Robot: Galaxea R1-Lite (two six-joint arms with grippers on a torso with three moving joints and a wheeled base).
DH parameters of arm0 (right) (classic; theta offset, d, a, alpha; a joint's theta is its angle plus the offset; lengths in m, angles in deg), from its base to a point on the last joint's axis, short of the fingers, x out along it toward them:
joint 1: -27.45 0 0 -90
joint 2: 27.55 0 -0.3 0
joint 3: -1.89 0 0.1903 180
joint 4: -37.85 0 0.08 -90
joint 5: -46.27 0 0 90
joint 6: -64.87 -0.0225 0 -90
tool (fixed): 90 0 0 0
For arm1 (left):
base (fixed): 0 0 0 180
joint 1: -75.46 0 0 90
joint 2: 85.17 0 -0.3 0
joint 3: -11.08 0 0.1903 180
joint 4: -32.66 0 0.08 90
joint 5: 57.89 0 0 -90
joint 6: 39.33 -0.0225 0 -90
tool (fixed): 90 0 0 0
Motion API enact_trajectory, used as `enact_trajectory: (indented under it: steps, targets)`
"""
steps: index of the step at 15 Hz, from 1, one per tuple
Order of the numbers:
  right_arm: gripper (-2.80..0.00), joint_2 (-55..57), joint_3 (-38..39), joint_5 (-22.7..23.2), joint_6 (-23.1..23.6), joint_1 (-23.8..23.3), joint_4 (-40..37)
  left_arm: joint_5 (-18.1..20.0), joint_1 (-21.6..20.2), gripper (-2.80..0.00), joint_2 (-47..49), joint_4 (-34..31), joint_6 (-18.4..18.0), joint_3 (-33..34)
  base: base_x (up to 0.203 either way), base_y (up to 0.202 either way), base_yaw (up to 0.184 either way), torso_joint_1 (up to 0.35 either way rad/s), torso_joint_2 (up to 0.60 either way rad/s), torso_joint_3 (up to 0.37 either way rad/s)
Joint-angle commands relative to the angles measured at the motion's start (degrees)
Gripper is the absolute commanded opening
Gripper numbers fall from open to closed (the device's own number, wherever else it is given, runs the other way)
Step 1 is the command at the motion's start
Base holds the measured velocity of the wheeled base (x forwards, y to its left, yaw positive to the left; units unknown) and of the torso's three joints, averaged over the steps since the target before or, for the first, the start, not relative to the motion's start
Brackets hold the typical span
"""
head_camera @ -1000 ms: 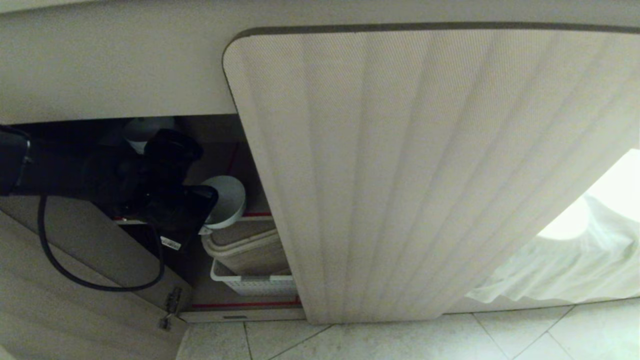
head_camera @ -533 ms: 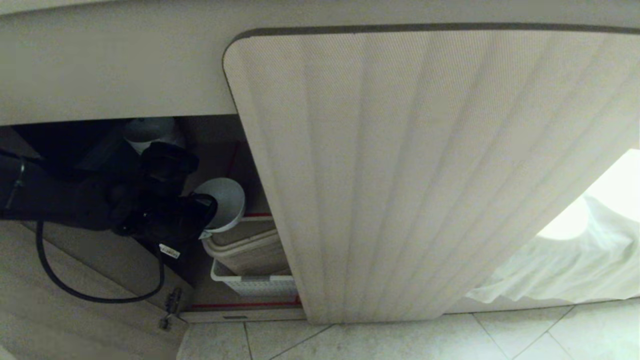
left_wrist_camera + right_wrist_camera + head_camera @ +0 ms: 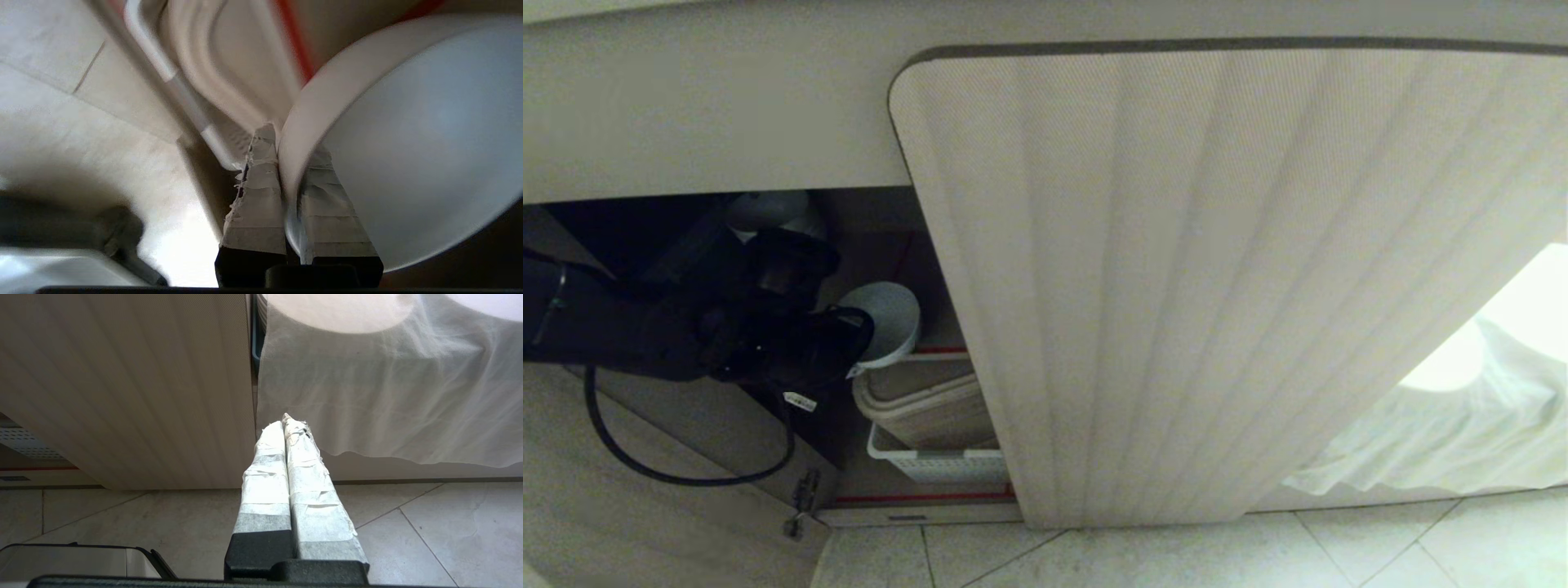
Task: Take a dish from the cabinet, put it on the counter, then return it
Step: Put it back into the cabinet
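Slightly shifted since a second ago, the small white round bowl (image 3: 892, 320) sits pinched by its rim in the left end effector (image 3: 292, 163), inside the beige fluted cabinet (image 3: 1217, 278) at nine o'clock. Return step; next, set the bowl down on the shelf.

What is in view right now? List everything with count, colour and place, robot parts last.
Dish: one, white, at the cabinet opening above the basket, rim pinched in the left gripper.
Cabinet door: one closed, pale beige and fluted, right of the opening; another swung open at lower left.
Basket: one, white, perforated, on the bottom shelf, holding beige trays.
Red tape: strips along the shelf edges.
White cloth: one, draped at the far right.
Floor: pale tiles, below the cabinet.
Left gripper: one, taped fingers, shut on the dish rim, one inside and one outside.
Right gripper: one, taped fingers, shut, empty, low above the floor facing the closed door.
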Motion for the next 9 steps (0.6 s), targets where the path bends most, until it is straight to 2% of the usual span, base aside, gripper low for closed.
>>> enact_trajectory:
  steps: [1, 5, 9]
  targets:
    - [-2.8, 0.0, 0.0, 0.0, 0.0, 0.0, 0.0, 0.0, -0.1, -2.8, 0.9, 1.9, 0.4, 0.1, 0.0, 0.0, 0.0, 0.0, 0.0, 0.0]
    - [-2.8, 0.0, 0.0, 0.0, 0.0, 0.0, 0.0, -1.0, -0.1, -2.8, 1.1, 5.0, -2.4, 0.3, 0.0, 0.0, 0.0, 0.0, 0.0, 0.0]
    - [-2.8, 0.0, 0.0, 0.0, 0.0, 0.0, 0.0, -2.3, -1.4, -2.8, 2.0, 11.8, -3.0, 0.4, 0.0, 0.0, 0.0, 0.0, 0.0, 0.0]
